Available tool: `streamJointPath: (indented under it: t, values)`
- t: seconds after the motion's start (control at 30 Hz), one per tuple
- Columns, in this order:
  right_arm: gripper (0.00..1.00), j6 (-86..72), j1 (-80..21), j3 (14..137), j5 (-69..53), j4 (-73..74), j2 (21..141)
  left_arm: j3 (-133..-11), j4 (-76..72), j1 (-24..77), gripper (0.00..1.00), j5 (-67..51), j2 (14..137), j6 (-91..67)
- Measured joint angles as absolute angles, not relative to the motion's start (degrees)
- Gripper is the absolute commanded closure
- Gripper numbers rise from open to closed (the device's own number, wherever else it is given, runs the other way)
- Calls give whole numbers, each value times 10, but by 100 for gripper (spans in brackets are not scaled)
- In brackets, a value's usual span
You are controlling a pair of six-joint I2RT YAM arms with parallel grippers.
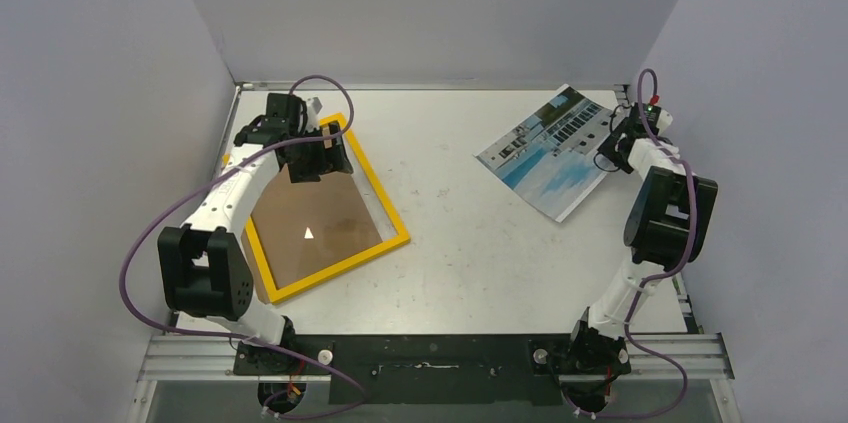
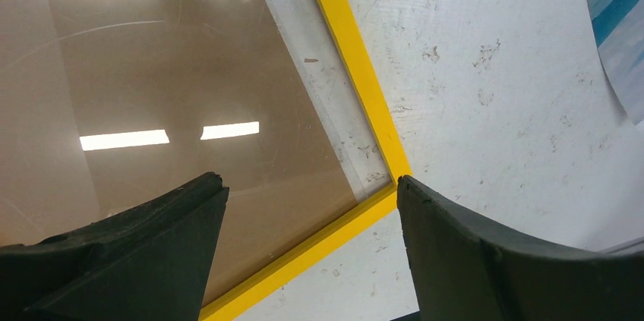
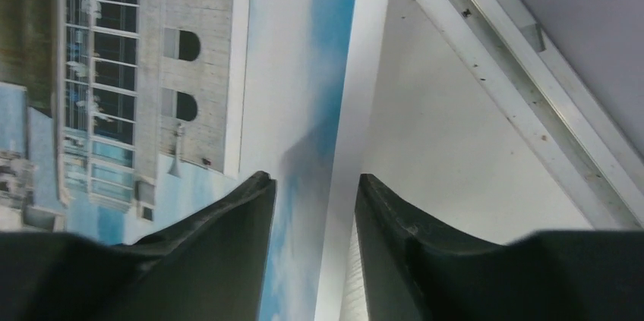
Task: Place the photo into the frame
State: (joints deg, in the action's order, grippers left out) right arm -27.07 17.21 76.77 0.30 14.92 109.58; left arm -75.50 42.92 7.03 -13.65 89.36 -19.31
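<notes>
I see the photo (image 1: pixel 553 151) at two o'clock, not yet in the frame (image 1: pixel 398 226) at nine; right gripper (image 3: pixel 313 178) sits slightly apart around its edge; left gripper (image 2: pixel 310 183) gapes, holding nothing.

The left arm (image 1: pixel 225 193) reaches forward from its base, elbow folded low on the outer side and wrist turned inward. The left gripper (image 2: pixel 311 184) points downward, its fingers (image 2: pixel 471 245) spread wide. The right arm (image 1: pixel 660 208) stretches far forward on its own side, elbow raised. The right gripper (image 3: pixel 315 177) is angled low, its fingers (image 3: pixel 220 237) parted by only a narrow gap.
</notes>
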Motion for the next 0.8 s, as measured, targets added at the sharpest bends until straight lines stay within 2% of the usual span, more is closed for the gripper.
streamJointPath:
  t: [0.07,0.13,0.3,0.5,0.8]
  values:
    - [38,-257,172,768,14,157,1096,-759,432,70,19,-133,896,-192]
    - [35,-244,172,768,31,169,1093,-770,436,70,19,-125,903,-190]
    - [33,-226,172,785,66,214,1065,-792,438,70,20,-112,915,-190]
    - [30,-218,155,809,46,236,990,-800,440,70,20,-109,922,-192]
    - [33,-260,-11,806,-64,212,920,-808,440,70,21,-96,926,-208]
